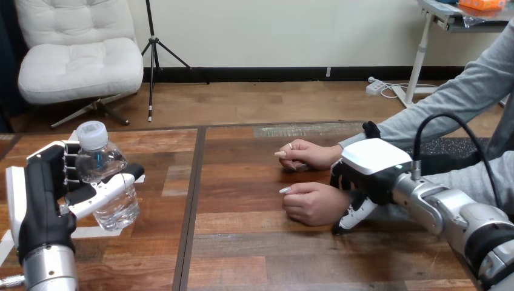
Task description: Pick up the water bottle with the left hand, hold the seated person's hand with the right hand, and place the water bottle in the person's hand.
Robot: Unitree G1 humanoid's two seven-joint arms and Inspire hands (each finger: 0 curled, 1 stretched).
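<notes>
Table of brown wooden planks, seen from above its near edge. At the left, the robot's left hand, black with white shells, stands upright and grips a clear plastic water bottle with a white cap. Its fingers wrap behind the bottle and its thumb crosses the front. The bottle is upright, its base well above the table. At the right, a seated person rests two loosely closed hands on the table, well apart from the bottle. The robot's right hand lies over the wrist of the person's nearer hand, with fingers curled down around that wrist. The person's farther hand lies just beyond, untouched.
</notes>
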